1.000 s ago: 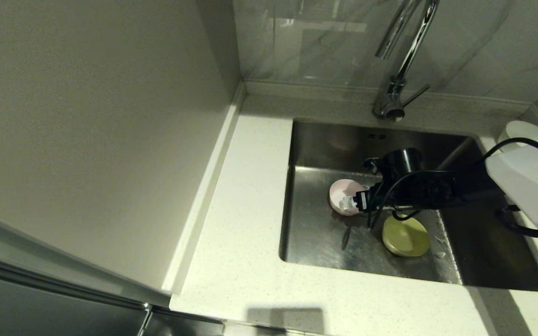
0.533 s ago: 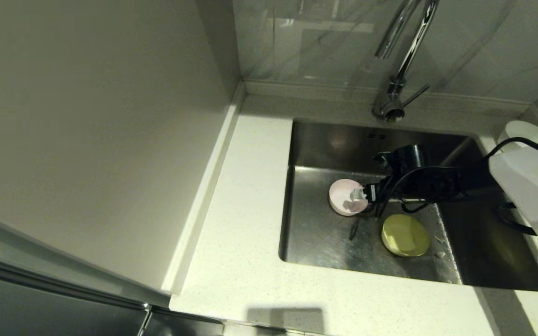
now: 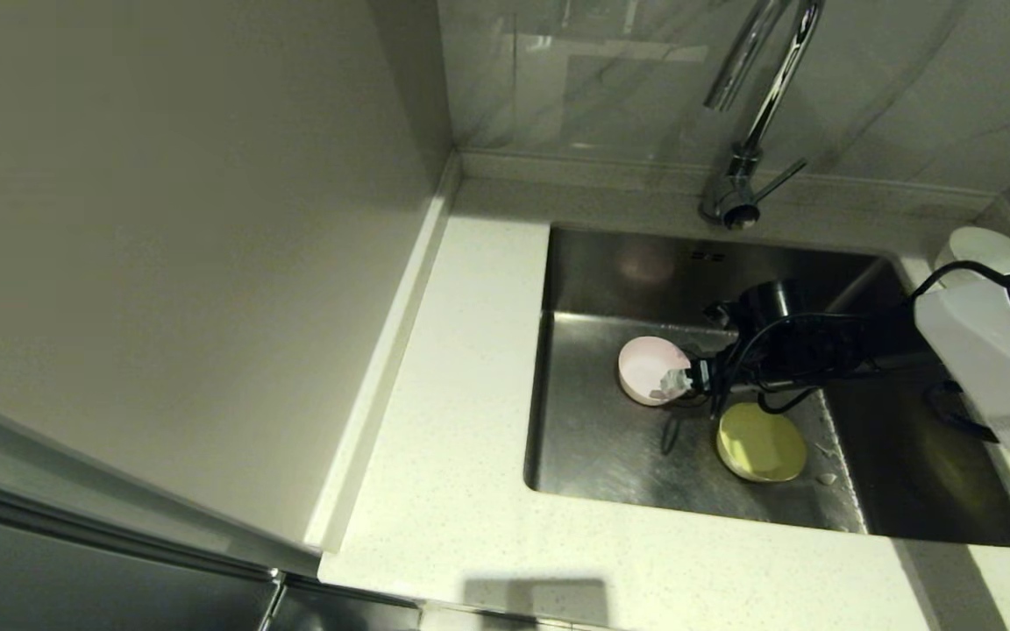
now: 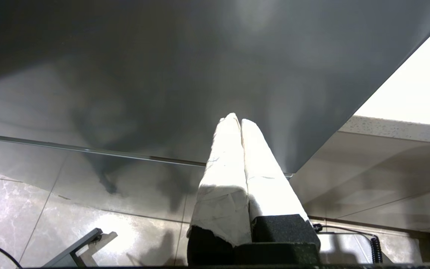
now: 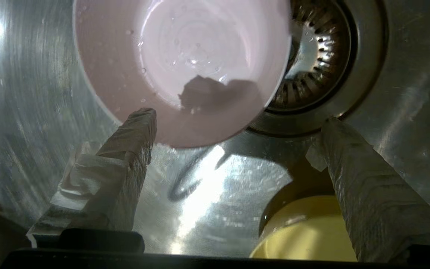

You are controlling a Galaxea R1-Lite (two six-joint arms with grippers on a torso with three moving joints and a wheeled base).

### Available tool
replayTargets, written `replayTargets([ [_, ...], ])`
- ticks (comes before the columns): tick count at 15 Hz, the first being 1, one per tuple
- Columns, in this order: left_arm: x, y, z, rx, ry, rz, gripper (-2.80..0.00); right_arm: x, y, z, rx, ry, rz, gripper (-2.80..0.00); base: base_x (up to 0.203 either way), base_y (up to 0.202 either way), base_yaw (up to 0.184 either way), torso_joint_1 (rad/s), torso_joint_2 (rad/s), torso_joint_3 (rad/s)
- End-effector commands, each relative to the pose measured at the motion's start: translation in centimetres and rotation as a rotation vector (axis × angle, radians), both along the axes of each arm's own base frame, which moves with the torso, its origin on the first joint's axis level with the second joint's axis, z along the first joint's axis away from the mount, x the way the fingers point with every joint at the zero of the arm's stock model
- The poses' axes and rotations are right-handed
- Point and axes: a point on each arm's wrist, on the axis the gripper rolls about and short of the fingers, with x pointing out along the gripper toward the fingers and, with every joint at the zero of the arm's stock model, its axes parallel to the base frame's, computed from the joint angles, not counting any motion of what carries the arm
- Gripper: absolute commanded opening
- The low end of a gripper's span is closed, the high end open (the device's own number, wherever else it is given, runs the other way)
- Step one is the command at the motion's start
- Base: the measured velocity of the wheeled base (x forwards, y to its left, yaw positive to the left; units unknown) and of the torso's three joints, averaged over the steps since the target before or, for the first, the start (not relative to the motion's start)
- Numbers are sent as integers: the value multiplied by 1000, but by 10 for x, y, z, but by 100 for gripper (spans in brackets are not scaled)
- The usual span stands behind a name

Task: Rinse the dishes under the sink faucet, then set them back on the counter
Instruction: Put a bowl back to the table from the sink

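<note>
The pale pink bowl (image 3: 648,366) (image 5: 181,67) lies in the sink (image 3: 610,464) beside the round strainer drain (image 5: 323,56). My right gripper (image 3: 677,382) (image 5: 237,129) is open low in the basin, one fingertip (image 5: 140,123) at the pink bowl's rim, the other (image 5: 336,138) by the drain. The yellow-green bowl (image 3: 761,442) (image 5: 304,231) sits on the sink floor just under the right wrist. On the counter right of the sink stands the white bowl (image 3: 985,247), partly hidden by my right arm. The faucet (image 3: 737,180) rises behind the sink. My left gripper (image 4: 236,121) is shut and parked below the counter.
The speckled counter (image 3: 461,421) runs along the left and front of the sink, with a tall cabinet panel (image 3: 163,263) on its left. Small white scraps (image 3: 825,478) lie on the sink floor near the yellow-green bowl.
My right gripper has drawn back to the right, from over the pink bowl to its rim. Both bowls in the sink stay where they were.
</note>
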Motion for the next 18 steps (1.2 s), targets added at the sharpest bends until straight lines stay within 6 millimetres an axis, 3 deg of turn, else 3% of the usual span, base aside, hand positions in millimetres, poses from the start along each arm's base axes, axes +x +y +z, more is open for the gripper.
replayTargets([
  [1, 0, 0, 0, 0, -2, 0, -280, 13, 1, -10, 5, -11, -5, 0, 0, 0, 0, 0, 0, 0],
  [4, 0, 0, 0, 0, -2, 0, -280, 25, 0, -10, 8, -48, -16, 0, 0, 0, 0, 0, 0, 0],
  [18, 0, 0, 0, 0, -2, 0, -280, 25, 2, -18, 1, -34, -2, 0, 0, 0, 0, 0, 0, 0],
])
